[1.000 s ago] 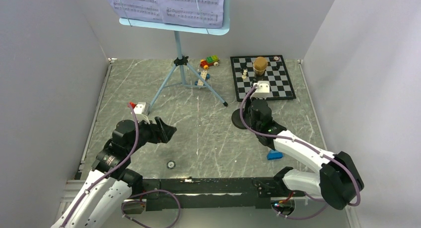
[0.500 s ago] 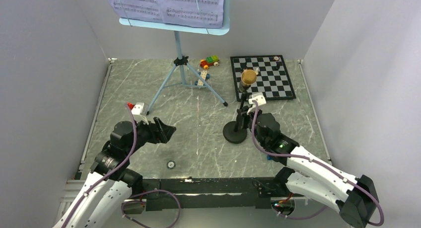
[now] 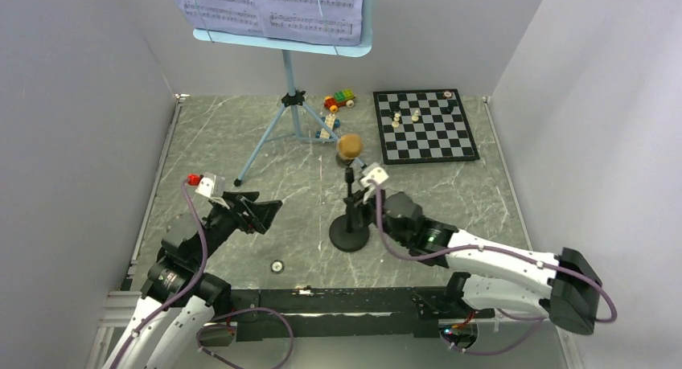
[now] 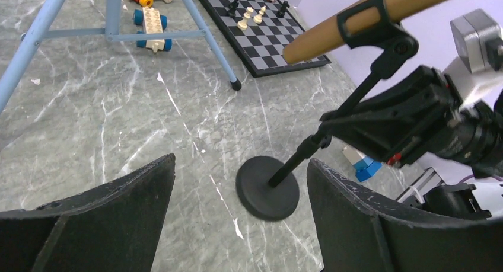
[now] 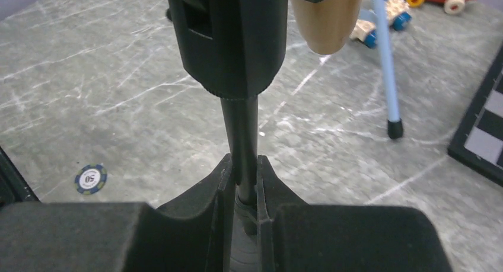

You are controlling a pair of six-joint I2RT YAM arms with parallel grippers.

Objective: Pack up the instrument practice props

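Observation:
The black round-based mic stand (image 3: 350, 236) stands at the table's middle front, with the gold-brown microphone (image 3: 349, 146) clipped on top. My right gripper (image 3: 367, 207) is shut on its pole (image 5: 240, 130). In the right wrist view, the right gripper (image 5: 243, 177) clamps the pole between both fingers. My left gripper (image 3: 261, 212) is open and empty, left of the stand. In the left wrist view, the left gripper (image 4: 240, 165) frames the stand's base (image 4: 267, 186) just ahead. The light-blue music stand (image 3: 289, 88) stands at the back, with white sheet-music pages (image 3: 265, 3) on its desk.
A chessboard (image 3: 426, 126) with a few pieces lies at the back right. A toy brick car (image 3: 339, 100) and a loose wheeled brick (image 3: 328, 129) lie by the tripod legs. A poker chip (image 3: 277, 266) lies near the front. A blue block (image 4: 362, 165) lies behind the right arm.
My right gripper has carried the mic stand with the microphone from beside the chessboard leftward and nearer, to the table's middle. My left gripper has risen slightly and turned toward it.

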